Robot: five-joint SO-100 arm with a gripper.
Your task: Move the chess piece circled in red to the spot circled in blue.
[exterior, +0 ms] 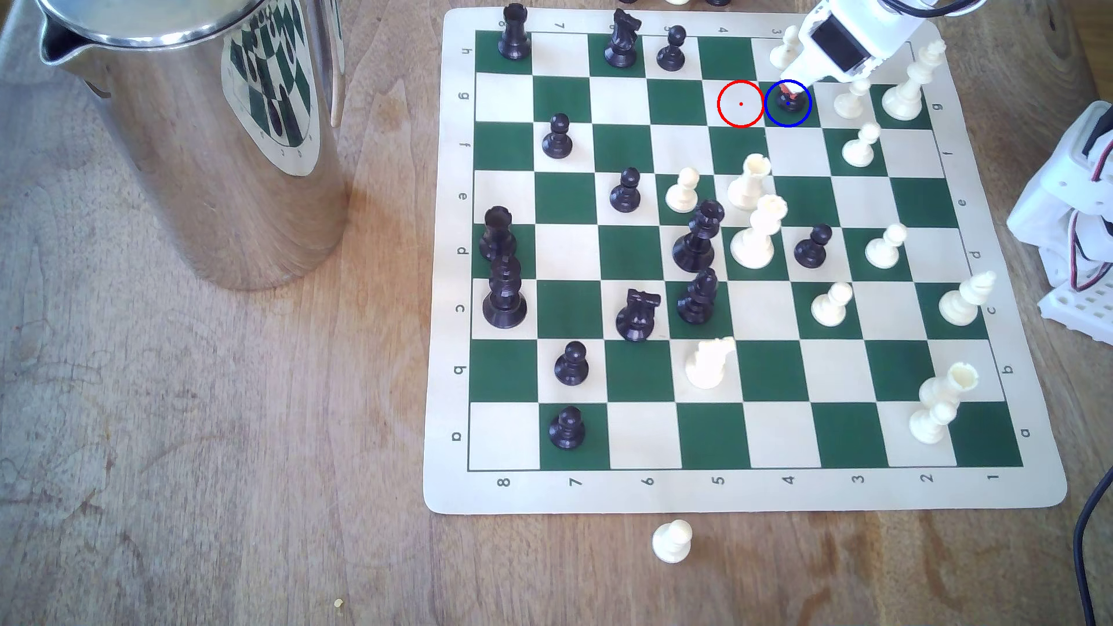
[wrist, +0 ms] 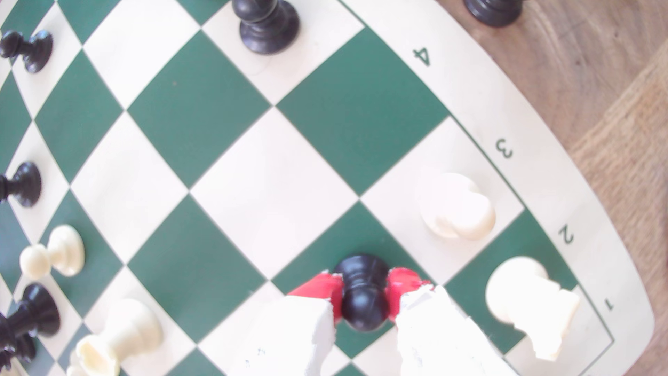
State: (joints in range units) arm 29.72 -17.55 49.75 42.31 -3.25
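wooden tabletop (exterior: 241,451), warm grain, daylight. a vinyl chess mat (exterior: 747,490) with green and cream squares takes the right half of the exterior view; a polished steel jug (exterior: 199,132) stands at upper left and mirrors the board. one cream pawn (exterior: 672,540) sits off the mat near the bottom centre.

the gripper (wrist: 364,294) comes down from the upper right of the exterior view, white printed body with red pads on the tips. its jaws are clamped on the chess piece (wrist: 363,289), one red pad on each side of the ball head and collar. in the wrist view the pawn's base lies over a dark green square. in the exterior view the pawn (exterior: 789,100) sits inside the blue ring, on the spot (exterior: 773,118). the red-ringed cream square (exterior: 740,103) just to the left of it is bare.

whether the base is touching the mat or held a little above it: cannot tell from either view.

judgement: the carry looks finished; the step in hand is the set-down and release. next move calls for seating the base flat, parting the jaws enough to free the head, then lifting straight up. cream pieces (exterior: 852,96) stand near on the right of the exterior view, so any sideways drift on the retreat risks knocking them or tipping the pawn.
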